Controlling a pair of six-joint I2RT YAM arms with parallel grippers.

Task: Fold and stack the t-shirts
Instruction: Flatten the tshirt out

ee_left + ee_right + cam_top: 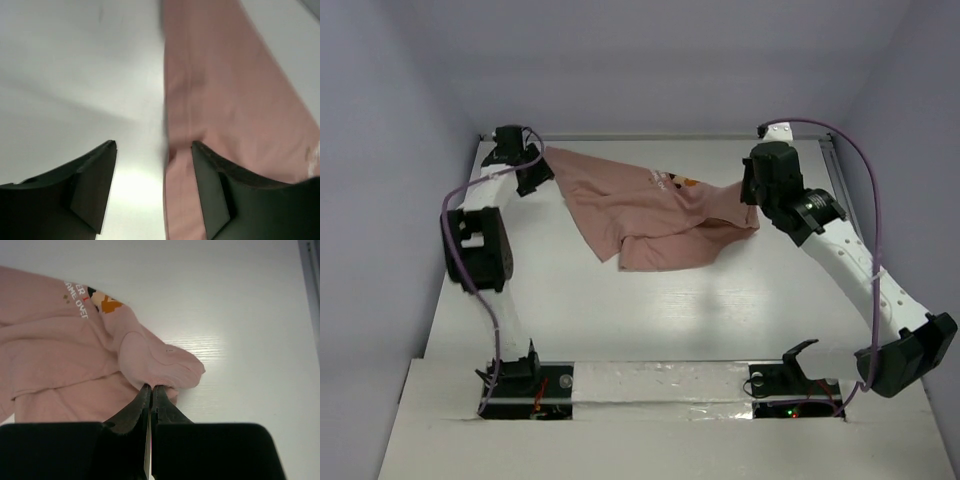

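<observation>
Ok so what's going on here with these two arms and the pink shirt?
Two robot arms are working on a dusty-pink t-shirt that lies rumpled and unfolded toward the far side of the white table. The right gripper is shut on a bunched bit of cloth at the shirt's right end. The left gripper is open at the shirt's far-left corner, with the cloth's edge lying below its fingers, not between them. No fold has been made yet.

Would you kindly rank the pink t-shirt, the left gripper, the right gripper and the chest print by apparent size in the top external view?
1. t-shirt, clearly largest.
2. right gripper.
3. left gripper.
4. chest print, smallest.
</observation>
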